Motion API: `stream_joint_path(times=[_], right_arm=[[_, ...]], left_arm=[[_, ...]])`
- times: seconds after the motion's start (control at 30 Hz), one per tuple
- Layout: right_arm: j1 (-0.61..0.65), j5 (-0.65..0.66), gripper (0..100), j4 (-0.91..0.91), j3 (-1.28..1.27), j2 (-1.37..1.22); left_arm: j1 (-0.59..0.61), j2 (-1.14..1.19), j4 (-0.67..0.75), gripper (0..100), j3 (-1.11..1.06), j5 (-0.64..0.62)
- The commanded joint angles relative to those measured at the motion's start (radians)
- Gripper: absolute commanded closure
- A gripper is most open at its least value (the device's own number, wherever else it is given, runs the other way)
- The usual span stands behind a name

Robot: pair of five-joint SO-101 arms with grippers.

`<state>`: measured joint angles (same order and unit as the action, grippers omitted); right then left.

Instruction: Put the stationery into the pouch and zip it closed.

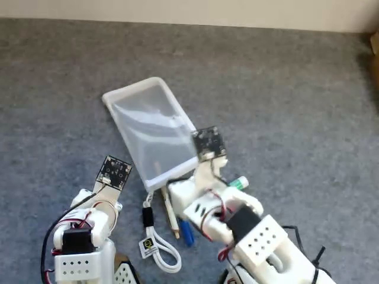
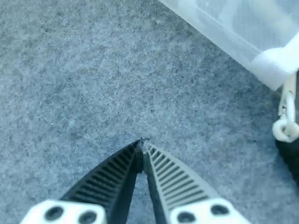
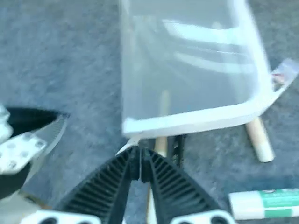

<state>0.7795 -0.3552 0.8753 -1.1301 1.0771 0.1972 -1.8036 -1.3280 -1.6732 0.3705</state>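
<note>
A translucent white pouch [image 1: 154, 130] lies flat in the middle of the grey carpet. My right gripper [image 3: 140, 156] is shut, its tips at the pouch's [image 3: 191, 70] near edge, next to a small white tab. A wooden pencil [image 3: 161, 142] runs under that edge. A second wooden stick [image 3: 259, 140] and a green-and-white glue stick [image 3: 264, 203] lie beside the pouch. In the high view, the pencil [image 1: 172, 216], a blue pen [image 1: 186, 232] and a black item on a white cord [image 1: 149, 228] lie just below the pouch. My left gripper [image 2: 141, 143] is shut over bare carpet, beside the pouch corner [image 2: 273, 65].
The left arm's wrist [image 1: 114, 171] stands left of the pouch's near corner, the right arm's wrist [image 1: 208, 143] over its right edge. The white cord loop [image 2: 285, 128] lies close to my left gripper. Carpet is open at the left and far side.
</note>
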Motion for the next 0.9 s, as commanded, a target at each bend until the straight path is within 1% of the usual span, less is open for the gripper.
stream_joint_path(times=[0.0, 0.07, 0.17, 0.23, 0.3, 0.4, 0.57, 0.87], right_arm=[[0.096, -0.012, 91.0, 0.033, 0.015, 0.025], [0.134, -0.012, 87.7, 0.035, 0.015, -0.004], [0.176, -0.015, 87.5, 0.027, 0.015, -0.065], [0.199, -0.061, 87.5, 0.015, 0.016, -0.111], [0.223, -0.094, 87.5, -0.030, 0.016, -0.154], [0.262, -0.103, 87.5, -0.110, 0.010, -0.225], [0.269, -0.104, 87.5, -0.222, 0.008, -0.343], [0.272, -0.107, 87.5, -0.337, 0.015, -0.509]], left_arm=[[0.010, -0.007, 0.000, 100, -0.022, 0.008], [0.010, -0.007, 0.000, 100, -0.022, 0.008], [0.010, -0.007, 0.000, 100, -0.022, 0.008], [0.010, -0.007, 0.000, 100, -0.022, 0.008], [0.010, -0.007, 0.000, 100, -0.022, 0.008], [0.010, -0.007, 0.000, 100, -0.022, 0.008], [0.010, -0.007, 0.000, 100, -0.022, 0.008], [0.010, -0.007, 0.000, 100, -0.022, 0.008]])
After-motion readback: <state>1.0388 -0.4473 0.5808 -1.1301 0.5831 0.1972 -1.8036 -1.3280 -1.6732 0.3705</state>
